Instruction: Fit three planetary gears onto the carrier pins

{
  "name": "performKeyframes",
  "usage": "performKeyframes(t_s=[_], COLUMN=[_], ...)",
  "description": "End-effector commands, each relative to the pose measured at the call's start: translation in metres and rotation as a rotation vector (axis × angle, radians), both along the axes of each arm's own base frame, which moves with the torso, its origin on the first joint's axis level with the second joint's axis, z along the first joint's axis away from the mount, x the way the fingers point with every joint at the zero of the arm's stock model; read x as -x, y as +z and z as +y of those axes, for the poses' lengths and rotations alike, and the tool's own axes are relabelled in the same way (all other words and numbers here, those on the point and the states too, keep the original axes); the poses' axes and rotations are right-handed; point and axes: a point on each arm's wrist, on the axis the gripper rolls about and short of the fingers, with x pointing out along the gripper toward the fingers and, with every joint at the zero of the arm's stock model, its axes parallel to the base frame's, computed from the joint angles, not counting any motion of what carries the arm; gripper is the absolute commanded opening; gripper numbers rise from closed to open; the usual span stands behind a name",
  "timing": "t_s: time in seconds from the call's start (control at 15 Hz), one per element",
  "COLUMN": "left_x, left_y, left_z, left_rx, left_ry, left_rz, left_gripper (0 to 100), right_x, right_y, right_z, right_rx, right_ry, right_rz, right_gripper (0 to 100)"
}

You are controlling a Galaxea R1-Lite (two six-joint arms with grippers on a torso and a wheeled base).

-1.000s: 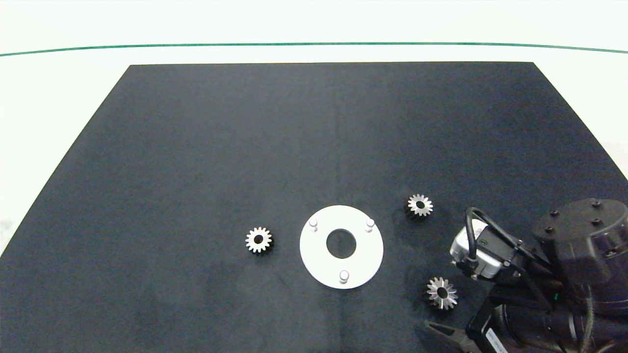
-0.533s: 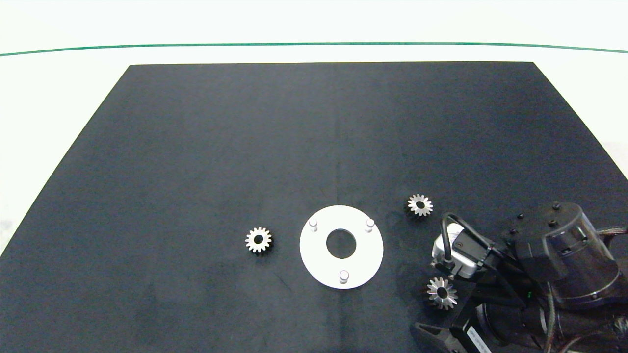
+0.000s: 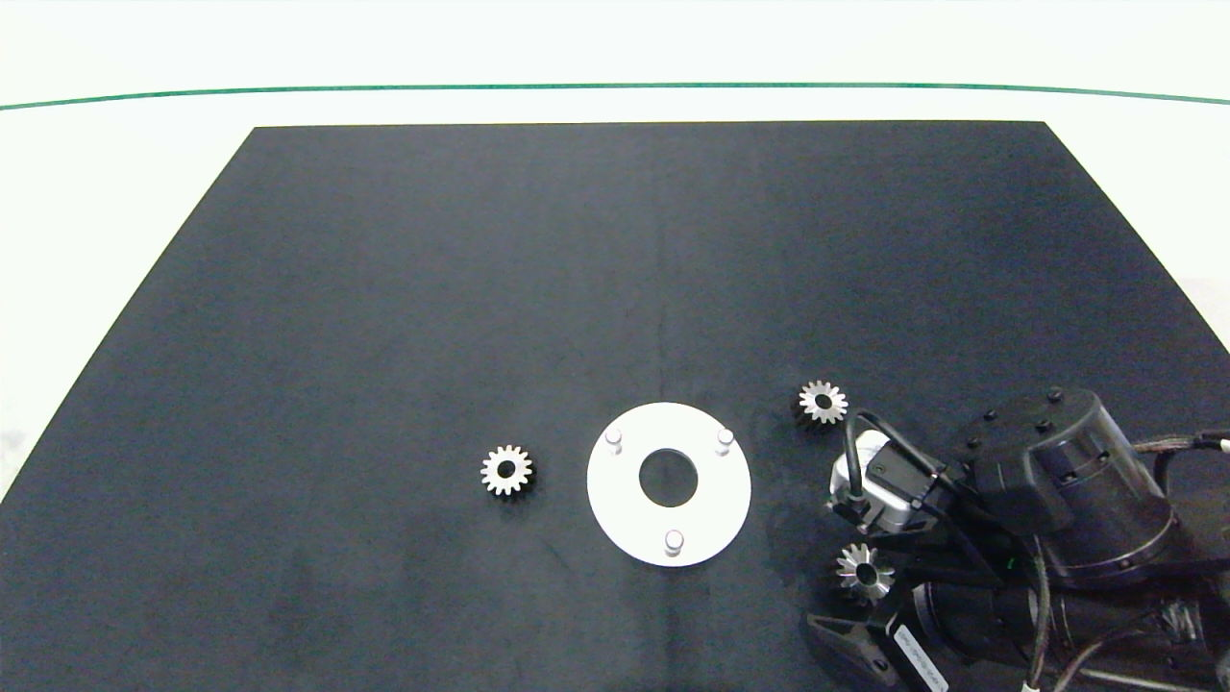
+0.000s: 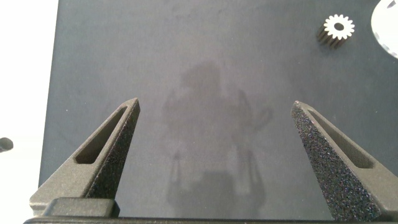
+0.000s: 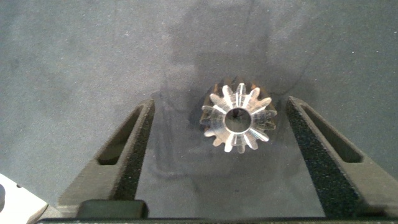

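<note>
A white disc [image 3: 620, 505] lies on the mat, and its three carrier pins [image 3: 674, 541] stand bare in a triangle. Three silvery planetary gears lie flat on the mat: one left of the disc [image 3: 506, 470], one to its far right [image 3: 823, 402], one to its near right [image 3: 865, 573]. My right arm [image 3: 1047, 490] reaches in from the right. The right gripper [image 5: 219, 104] is open and straddles the near-right gear [image 5: 237, 118] without touching it. My left gripper [image 4: 216, 104] hovers open over bare mat, with the left gear [image 4: 339, 27] far off.
A black mat [image 3: 384, 288] covers a white table whose bare margins show on the left, right and far sides. A green line [image 3: 288, 93] runs along the far side. The disc's edge [image 4: 388, 18] shows in the left wrist view.
My right arm has slid left, bringing its wrist and open fingers over the near-right gear. The gears and the disc have not moved.
</note>
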Motion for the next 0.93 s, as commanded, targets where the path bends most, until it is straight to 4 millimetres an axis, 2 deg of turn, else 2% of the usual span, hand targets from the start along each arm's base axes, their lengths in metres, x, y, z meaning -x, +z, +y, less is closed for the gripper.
performKeyframes(t_s=[0.07, 0.93], left_x=[-0.0008, 0.0004], left_y=[0.0013, 0.0052], left_z=[0.0000, 0.0000], left_rx=[0.000, 0.000], left_ry=[0.000, 0.000], left_rz=[0.003, -0.011], left_gripper=[100, 100], right_x=[0.0003, -0.0027], right_y=[0.0003, -0.0031], right_z=[-0.0002, -0.0002], right_rx=[0.000, 0.035], right_ry=[-0.001, -0.034], right_rz=[-0.001, -0.012], right_gripper=[77, 51])
